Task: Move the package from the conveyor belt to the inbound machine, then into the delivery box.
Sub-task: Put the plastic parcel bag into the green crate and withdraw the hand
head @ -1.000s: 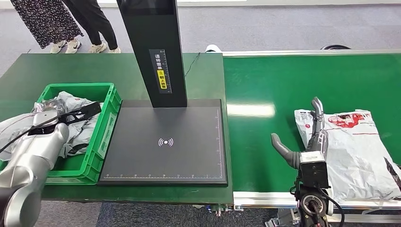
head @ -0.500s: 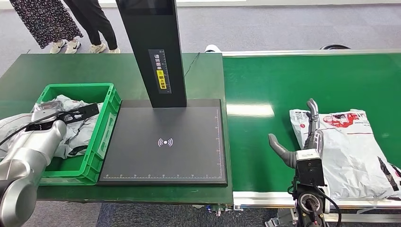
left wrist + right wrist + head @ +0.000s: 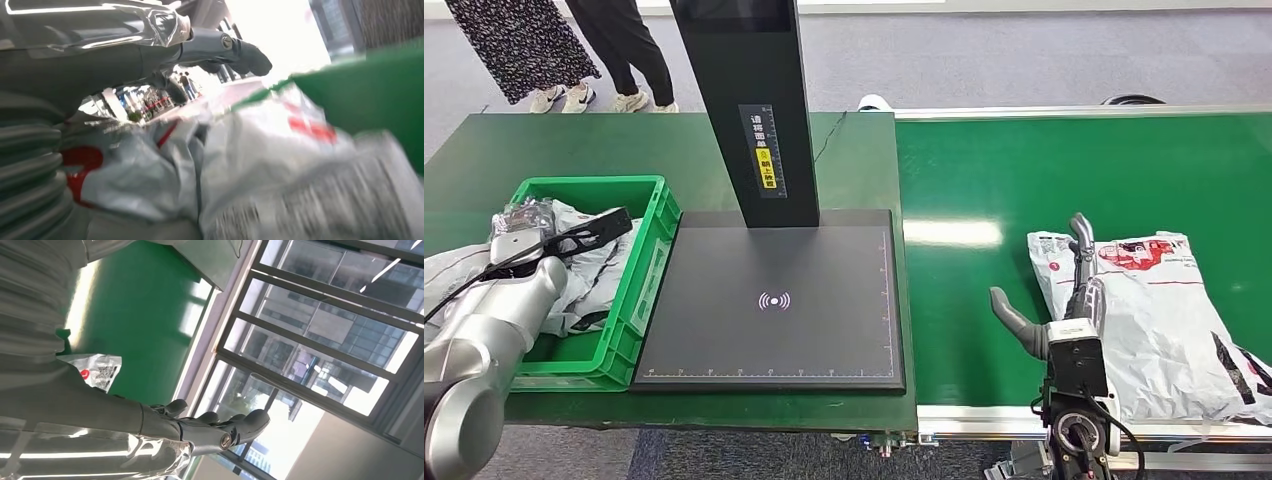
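White package (image 3: pixel 1159 320) with red print lies flat on the green conveyor belt (image 3: pixel 984 180), near right side. Right hand (image 3: pixel 1064 295) sits at the package's left edge, fingers (image 3: pixel 1081 240) straight and spread, pointing upward above the package, thumb out to the left over the belt, gripping nothing. Left of the belt, black scanner plate (image 3: pixel 769 300) with upright post (image 3: pixel 749 110) on the bench (image 3: pixel 574 145). Far left, green box (image 3: pixel 639 260) holding other packages (image 3: pixel 584 270); left hand (image 3: pixel 574 238) over them, fingers straight, nothing held. Two people's legs (image 3: pixel 574 50) stand beyond the bench.
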`<action>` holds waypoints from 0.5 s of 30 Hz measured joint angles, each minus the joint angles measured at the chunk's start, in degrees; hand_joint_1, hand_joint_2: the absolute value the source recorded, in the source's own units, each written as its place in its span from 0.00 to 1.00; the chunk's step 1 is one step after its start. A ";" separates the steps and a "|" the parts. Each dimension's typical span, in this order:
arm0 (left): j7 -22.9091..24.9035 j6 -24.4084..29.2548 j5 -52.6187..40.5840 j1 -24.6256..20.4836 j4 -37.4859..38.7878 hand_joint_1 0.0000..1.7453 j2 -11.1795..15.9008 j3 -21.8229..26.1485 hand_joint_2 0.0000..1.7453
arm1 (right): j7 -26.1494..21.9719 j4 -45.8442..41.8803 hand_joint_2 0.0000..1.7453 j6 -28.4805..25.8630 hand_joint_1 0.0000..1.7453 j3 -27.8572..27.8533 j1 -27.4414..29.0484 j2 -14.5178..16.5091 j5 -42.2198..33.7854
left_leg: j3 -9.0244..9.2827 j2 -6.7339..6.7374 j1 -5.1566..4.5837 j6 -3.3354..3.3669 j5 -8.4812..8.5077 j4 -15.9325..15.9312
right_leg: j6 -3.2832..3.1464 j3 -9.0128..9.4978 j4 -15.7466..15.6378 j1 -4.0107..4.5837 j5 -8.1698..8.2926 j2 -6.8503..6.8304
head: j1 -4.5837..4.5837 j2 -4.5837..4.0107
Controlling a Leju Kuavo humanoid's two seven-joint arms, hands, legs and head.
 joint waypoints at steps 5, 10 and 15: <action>-1.85 13.37 2.22 1.79 -0.95 0.00 -0.11 2.36 1.00 | 0.01 0.00 1.00 0.00 0.00 0.42 0.02 0.08 0.00 | -0.01 -0.01 0.00 0.00 0.00 0.00 | 0.00 0.00 0.00 0.00 0.00 -0.01 | 0.01 0.00; -3.32 18.79 3.28 3.29 -1.70 0.00 -0.11 4.14 1.00 | 0.02 0.00 1.00 0.00 0.00 0.88 -0.03 0.08 0.00 | -0.02 -0.07 0.00 0.00 0.00 0.00 | 0.00 0.00 0.00 0.00 0.00 -0.02 | 0.01 0.00; -4.90 23.30 4.19 4.86 -2.78 0.00 -0.13 5.34 1.00 | 0.07 0.00 1.00 0.00 0.00 1.24 -0.03 0.07 -0.03 | -0.02 -0.05 0.00 0.00 0.00 0.00 | 0.00 -0.01 0.00 0.00 0.00 -0.02 | 0.01 0.00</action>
